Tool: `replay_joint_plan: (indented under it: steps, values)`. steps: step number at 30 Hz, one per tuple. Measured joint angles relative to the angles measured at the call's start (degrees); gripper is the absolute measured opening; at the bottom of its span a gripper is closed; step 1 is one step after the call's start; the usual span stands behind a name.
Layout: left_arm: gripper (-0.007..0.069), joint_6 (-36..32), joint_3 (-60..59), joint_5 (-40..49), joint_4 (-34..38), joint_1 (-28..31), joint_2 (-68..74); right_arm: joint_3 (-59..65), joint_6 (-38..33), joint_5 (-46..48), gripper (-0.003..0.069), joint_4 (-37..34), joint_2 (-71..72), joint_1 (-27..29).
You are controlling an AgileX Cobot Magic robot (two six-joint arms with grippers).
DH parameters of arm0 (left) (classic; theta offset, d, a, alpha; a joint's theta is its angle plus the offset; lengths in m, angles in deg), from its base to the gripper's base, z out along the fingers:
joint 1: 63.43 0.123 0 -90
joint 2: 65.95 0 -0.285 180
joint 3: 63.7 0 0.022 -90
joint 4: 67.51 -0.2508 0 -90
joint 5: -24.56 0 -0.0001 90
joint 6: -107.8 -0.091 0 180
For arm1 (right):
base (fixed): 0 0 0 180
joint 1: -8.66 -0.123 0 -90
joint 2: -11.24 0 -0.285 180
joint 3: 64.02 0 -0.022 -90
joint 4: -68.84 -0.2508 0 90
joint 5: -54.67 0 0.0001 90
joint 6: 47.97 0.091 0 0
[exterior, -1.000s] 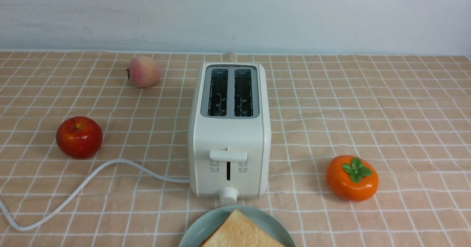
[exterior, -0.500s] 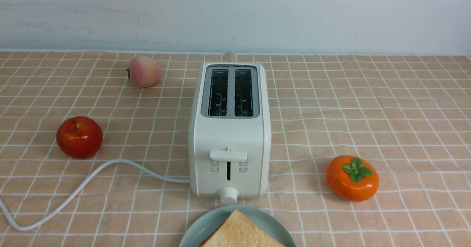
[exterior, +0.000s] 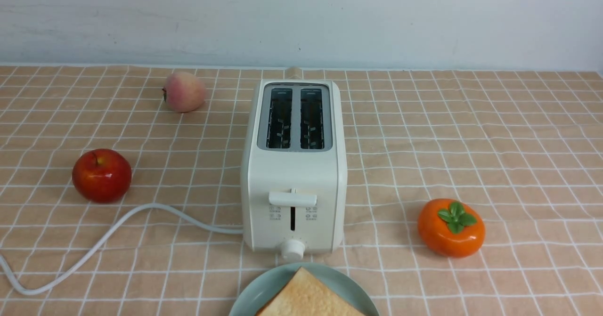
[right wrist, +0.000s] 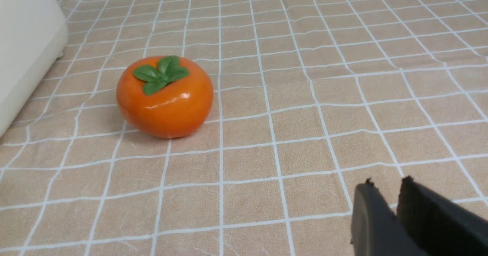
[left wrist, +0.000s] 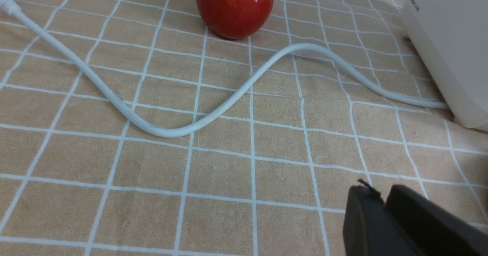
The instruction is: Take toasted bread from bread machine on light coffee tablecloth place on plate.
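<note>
Two empty-slotted bread machine (exterior: 293, 165), light coffee tablecloth (exterior: 471, 132), pale wall (exterior: 377, 19), left gripper (left wrist: 383, 202) closed, right gripper (right wrist: 386, 200) nearly closed.

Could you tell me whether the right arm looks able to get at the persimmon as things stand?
Probably yes: the right gripper hangs over bare tablecloth, with nothing between it and the persimmon.

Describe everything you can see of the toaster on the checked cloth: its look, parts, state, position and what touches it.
The toaster is a boxy, cream-white appliance that looks like smooth plastic. It stands upright on the tan checked cloth, its front facing the camera. Two grey-rimmed slots on top are empty and dark inside. The front has a slide lever at the top of its track, small printed symbols and a round knob. A white cord runs from its lower left side across the cloth. A plate lies just before it.
</note>
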Motion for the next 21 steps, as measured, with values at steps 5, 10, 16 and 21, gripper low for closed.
replay_joint_plan:
  steps: [5,10,16,21]
  values:
    - [0.0073,0.0,0.0,0.0,0.0,0.0,0.0,0.0,0.0,0.0,0.0124,0.0,0.0,0.0]
    - [0.0073,0.0,0.0,0.0,0.0,0.0,0.0,0.0,0.0,0.0,0.0129,0.0,0.0,0.0]
    - [0.0073,0.0,0.0,0.0,0.0,0.0,0.0,0.0,0.0,0.0,0.0139,0.0,0.0,0.0]
    - [0.0076,0.0,0.0,0.0,0.0,0.0,0.0,0.0,0.0,0.1,0.0145,0.0,0.0,0.0]
